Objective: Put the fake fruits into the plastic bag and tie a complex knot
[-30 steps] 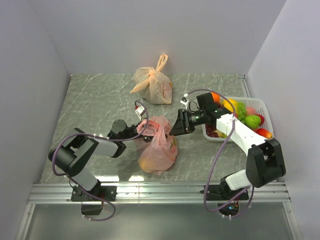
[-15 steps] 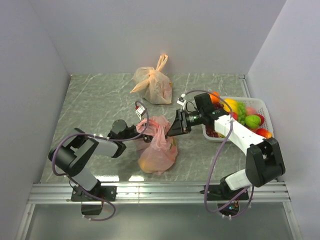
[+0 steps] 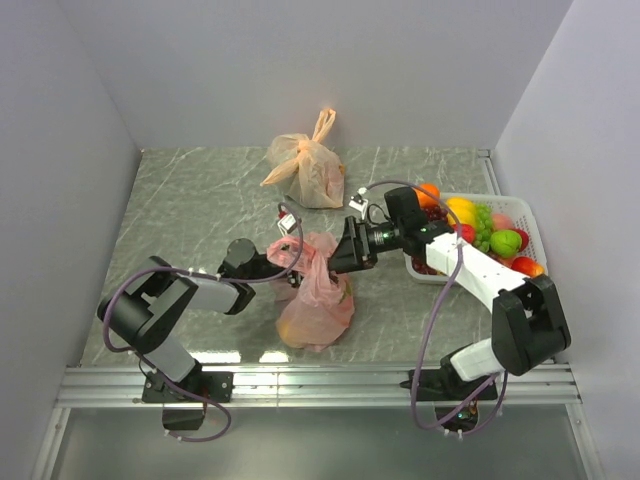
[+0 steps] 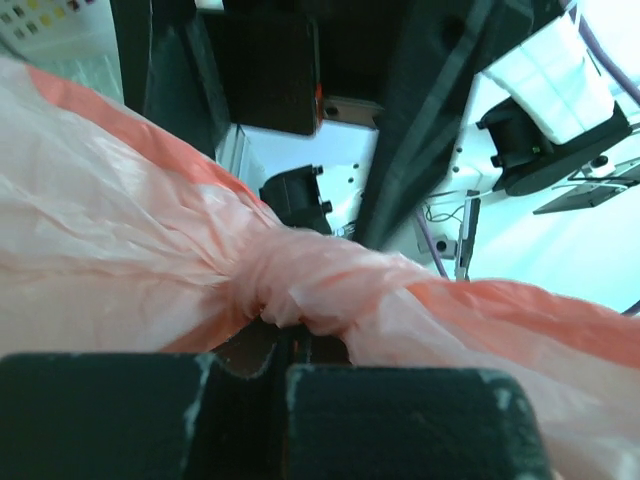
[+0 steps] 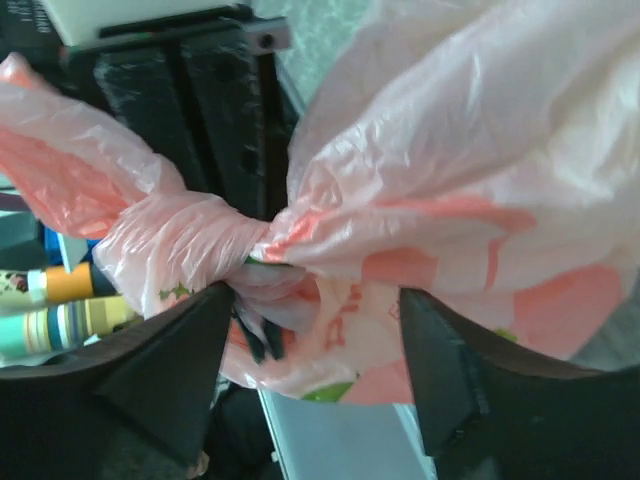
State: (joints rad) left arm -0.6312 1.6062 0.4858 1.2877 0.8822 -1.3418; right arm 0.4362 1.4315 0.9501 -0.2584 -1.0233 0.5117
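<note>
The pink-red plastic bag (image 3: 316, 297) lies mid-table with fruit inside. Its handles are twisted into a knot (image 4: 300, 285), which also shows in the right wrist view (image 5: 195, 245). My left gripper (image 3: 284, 262) is shut on the bag's handle just left of the knot; its fingers (image 4: 400, 420) press together below the plastic. My right gripper (image 3: 336, 258) is open, its jaws standing wide on either side of the bag's neck (image 5: 330, 290) without pinching it. More fake fruits (image 3: 490, 232) lie in the white basket at the right.
The white basket (image 3: 530, 222) stands at the right edge, behind my right arm. A paler orange bag (image 3: 306, 170) with upright tied handles sits at the back. Walls close in the left, back and right sides.
My right gripper has moved slightly left beside the bag's knot. The left gripper has closed fully on the handle, shifting slightly.
</note>
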